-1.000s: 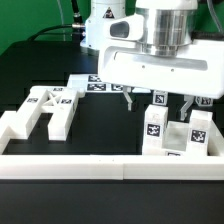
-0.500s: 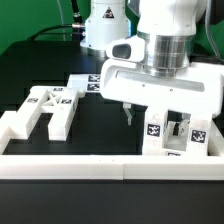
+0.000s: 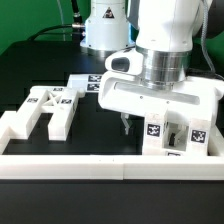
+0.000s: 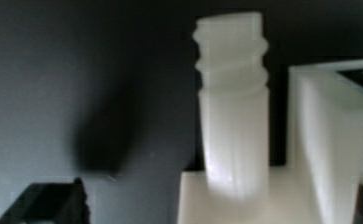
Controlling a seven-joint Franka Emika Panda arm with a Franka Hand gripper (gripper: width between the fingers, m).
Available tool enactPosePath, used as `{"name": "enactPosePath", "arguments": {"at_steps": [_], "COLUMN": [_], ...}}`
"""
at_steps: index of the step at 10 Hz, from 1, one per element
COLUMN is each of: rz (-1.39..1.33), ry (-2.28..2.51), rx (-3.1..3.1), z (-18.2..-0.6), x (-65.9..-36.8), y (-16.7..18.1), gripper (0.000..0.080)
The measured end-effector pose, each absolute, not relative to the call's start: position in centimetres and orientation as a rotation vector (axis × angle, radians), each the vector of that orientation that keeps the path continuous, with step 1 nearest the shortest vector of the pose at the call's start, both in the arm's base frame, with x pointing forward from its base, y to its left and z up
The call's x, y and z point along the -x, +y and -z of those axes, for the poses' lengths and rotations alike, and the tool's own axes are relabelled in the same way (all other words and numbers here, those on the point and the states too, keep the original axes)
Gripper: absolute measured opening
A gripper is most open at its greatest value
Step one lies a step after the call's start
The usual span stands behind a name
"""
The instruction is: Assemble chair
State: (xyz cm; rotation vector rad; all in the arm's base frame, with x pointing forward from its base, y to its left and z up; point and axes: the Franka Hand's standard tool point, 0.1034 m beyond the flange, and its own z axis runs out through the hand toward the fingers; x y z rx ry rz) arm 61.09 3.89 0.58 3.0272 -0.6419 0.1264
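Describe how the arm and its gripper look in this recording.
The arm is glossy white with smooth, rounded casings. A ribbed silver-grey ring sits at the wrist. Below it, the gripper has a wide, boxy white body with two thin dark jaws underneath. A warning-triangle marking and a grey cable can be made out on the arm.

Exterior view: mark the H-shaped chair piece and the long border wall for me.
H-shaped chair piece (image 3: 45, 104), exterior view, on its middle by the tags.
Border wall (image 3: 70, 168), exterior view, on its front face.
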Motion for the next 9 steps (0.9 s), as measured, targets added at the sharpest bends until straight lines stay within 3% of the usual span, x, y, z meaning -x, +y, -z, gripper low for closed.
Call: {"name": "enactPosePath", "arguments": {"at_steps": [3,5,6,7,9], "rz": [-0.126,-0.126,-0.134,-0.135,-0.137], "ry": [-0.645,-0.645,-0.646,-0.645,-0.645], "rx": [-3.026,-3.026,-3.027,-3.027,-3.027], "z": [-0.58,-0.56,-0.71,-0.71,-0.73], "x": [-61.1,-61.09,-61.22,-61.24,-61.27], "y": [3.7,3.7,3.74,3.74,3.74], "gripper": [0.0649,0.0396,0.0396,0.0328,0.0328]}}
